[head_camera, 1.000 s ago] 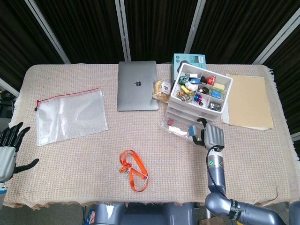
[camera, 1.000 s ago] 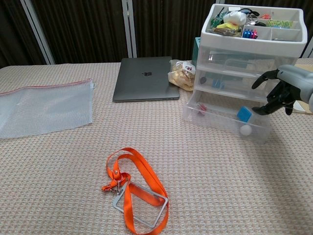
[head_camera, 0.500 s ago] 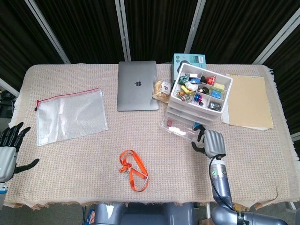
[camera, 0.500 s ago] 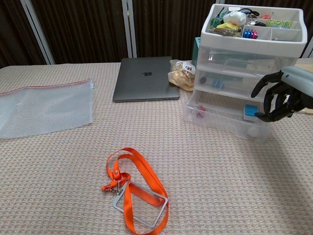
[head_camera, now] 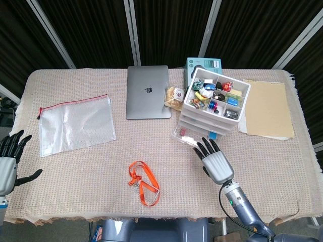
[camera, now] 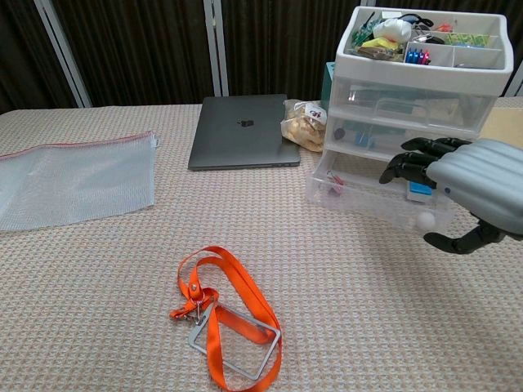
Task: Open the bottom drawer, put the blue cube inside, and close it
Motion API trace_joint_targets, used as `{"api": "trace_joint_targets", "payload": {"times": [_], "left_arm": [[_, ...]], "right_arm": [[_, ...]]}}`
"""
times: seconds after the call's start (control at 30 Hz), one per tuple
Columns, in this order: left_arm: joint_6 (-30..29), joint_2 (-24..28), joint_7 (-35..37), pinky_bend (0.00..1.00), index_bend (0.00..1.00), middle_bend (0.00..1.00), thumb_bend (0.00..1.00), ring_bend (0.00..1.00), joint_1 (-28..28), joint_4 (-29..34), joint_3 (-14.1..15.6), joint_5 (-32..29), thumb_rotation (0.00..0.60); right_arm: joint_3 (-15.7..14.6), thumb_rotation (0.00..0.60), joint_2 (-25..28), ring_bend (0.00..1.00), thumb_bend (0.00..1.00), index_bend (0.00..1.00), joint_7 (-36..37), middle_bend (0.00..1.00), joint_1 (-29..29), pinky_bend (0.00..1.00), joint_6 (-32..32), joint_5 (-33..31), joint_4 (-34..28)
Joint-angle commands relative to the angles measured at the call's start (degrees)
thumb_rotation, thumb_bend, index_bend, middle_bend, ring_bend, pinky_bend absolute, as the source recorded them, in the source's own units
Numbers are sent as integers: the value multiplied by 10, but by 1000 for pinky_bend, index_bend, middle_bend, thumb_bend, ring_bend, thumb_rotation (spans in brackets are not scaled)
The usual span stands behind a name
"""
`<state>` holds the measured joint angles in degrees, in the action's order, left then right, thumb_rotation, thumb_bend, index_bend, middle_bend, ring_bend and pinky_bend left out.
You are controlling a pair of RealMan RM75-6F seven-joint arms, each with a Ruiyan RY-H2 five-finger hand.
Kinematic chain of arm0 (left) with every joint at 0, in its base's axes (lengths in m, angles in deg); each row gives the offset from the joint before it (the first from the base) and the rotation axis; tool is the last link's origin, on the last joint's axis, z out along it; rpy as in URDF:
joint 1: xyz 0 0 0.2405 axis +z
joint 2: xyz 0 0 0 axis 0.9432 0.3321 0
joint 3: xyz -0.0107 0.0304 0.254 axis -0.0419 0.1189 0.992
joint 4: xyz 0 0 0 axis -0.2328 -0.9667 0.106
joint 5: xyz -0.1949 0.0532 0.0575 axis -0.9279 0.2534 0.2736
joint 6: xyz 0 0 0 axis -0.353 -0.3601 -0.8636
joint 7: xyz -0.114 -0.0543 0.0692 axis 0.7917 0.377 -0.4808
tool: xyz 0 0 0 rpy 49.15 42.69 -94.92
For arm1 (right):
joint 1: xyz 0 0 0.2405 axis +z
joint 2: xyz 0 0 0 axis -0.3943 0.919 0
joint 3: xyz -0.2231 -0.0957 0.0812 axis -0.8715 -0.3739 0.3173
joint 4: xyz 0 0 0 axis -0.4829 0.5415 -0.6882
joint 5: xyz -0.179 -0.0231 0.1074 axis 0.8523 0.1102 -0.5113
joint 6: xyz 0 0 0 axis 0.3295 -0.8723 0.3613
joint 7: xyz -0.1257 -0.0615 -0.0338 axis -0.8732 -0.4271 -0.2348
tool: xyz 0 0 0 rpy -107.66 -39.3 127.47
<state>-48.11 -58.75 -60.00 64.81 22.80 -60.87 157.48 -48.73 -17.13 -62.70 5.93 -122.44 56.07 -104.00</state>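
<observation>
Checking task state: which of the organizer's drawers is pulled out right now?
The bottom drawer: it juts forward past the two closed drawers above it, with the blue cube inside and the right hand at its front.

Counted on my counter (head_camera: pixel 75 166): one drawer unit (head_camera: pixel 212 108) of three drawers, one laptop (head_camera: pixel 147 92), one zip pouch (head_camera: pixel 75 123), one orange lanyard (head_camera: pixel 144 182), one folder (head_camera: pixel 268 108), one teal box (head_camera: pixel 204 64), one snack bag (head_camera: pixel 175 97), one blue cube (camera: pixel 420 190).
</observation>
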Motion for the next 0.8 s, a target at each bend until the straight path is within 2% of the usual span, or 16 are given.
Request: {"api": "trace_joint_targets", "payload": {"times": [0.03, 0.23, 0.47, 0.8], "left_arm": [[-1, 0, 0, 0, 105, 0, 173, 0, 0, 0, 0, 0, 600], [-3, -1, 2, 0, 106, 0, 173, 0, 1, -3, -1, 1, 600], [-3, -1, 5, 0, 105, 0, 174, 0, 0, -3, -1, 1, 600], [-1, 0, 4, 0, 105, 0, 174, 0, 0, -2, -1, 0, 600]], "right_arm": [[-26, 600, -10, 0, 268, 185, -73, 108, 18, 93, 4, 63, 61], [-18, 600, -36, 0, 273, 185, -113, 108, 26, 88, 28, 66, 86], [-23, 600, -45, 0, 275, 190, -164, 108, 39, 86, 53, 96, 121], [-5, 600, -53, 0, 274, 220, -223, 108, 46, 86, 92, 80, 139]]}}
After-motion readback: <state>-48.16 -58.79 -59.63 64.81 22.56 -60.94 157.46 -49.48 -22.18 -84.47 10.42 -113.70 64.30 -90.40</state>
